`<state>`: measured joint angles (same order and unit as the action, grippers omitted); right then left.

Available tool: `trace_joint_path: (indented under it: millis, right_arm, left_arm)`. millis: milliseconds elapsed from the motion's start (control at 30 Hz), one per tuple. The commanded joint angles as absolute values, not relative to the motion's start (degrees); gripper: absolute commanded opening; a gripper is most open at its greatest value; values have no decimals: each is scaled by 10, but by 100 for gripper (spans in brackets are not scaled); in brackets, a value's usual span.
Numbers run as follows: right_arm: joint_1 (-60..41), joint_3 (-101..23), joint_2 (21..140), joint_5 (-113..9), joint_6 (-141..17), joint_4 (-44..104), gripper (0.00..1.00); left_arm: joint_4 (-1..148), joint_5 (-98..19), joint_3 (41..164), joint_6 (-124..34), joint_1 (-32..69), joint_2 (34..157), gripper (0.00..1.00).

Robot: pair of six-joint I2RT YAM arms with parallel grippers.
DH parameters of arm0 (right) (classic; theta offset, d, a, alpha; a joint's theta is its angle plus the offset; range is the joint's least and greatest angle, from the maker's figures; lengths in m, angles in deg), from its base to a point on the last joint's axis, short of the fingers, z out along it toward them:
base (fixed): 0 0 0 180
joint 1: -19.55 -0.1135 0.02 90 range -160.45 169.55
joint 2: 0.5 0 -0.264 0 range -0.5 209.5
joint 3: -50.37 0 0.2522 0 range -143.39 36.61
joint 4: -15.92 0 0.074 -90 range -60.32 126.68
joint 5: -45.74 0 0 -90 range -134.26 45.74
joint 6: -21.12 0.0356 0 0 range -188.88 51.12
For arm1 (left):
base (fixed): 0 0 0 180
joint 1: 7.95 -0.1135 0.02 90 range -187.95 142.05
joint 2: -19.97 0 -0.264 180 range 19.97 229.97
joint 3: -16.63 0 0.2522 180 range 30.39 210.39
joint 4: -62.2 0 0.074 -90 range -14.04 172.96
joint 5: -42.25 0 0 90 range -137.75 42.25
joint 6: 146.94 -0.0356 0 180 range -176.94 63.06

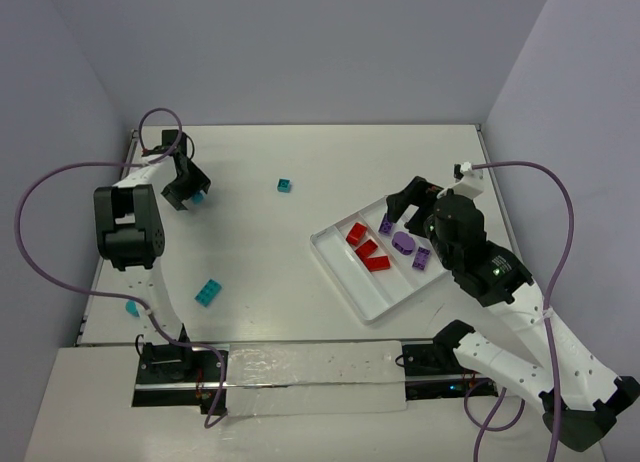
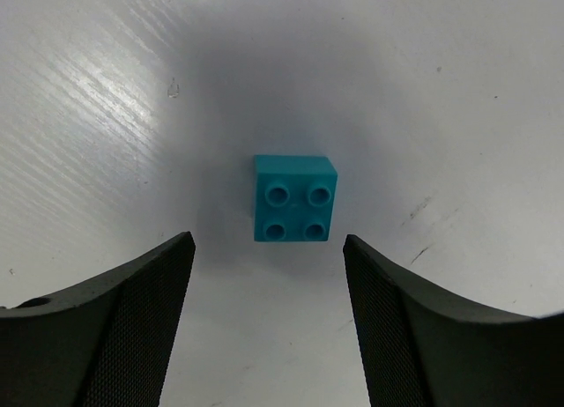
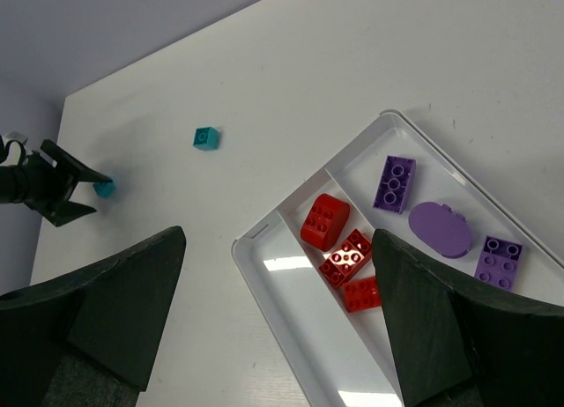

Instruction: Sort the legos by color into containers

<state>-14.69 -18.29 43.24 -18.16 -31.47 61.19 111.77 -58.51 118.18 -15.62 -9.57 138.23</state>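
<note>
My left gripper is at the table's far left, pointing down over a teal four-stud lego. Its jaws are open, with the brick lying just ahead of the fingertips and touching neither pad. My right gripper hangs open above the white tray, holding nothing. The tray's middle container holds three red legos. The far container holds three purple legos. More teal legos lie loose on the table: a small one, a longer one and a rounded one.
The tray lies at an angle on the right half of the table. A grey wall runs along the left edge, close to the left gripper. Purple cables loop off both arms. The left gripper shows at the right wrist view's left edge.
</note>
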Motion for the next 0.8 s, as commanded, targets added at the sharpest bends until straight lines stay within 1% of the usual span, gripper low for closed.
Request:
trace_joint_path:
  millis: [0,400,600,667,767]
  right_arm:
    - [-146,-208,424,-171,-318,599,93]
    - [-146,-204,416,-168,-316,603,93]
    - [-146,-202,415,-167,-316,602,93]
    - [-146,-202,414,-167,-316,602,93]
    - [-146,-201,411,-166,-317,602,93]
  left_arm:
    - [1107,-601,1218,-154,-90,1395,76]
    - [1116,-622,1237,-155,-84,1409,65]
    - [1119,-628,1241,-157,-69,1412,55]
    - [1117,-629,1238,-158,-68,1410,50]
    - [1117,-629,1236,-159,-66,1408,47]
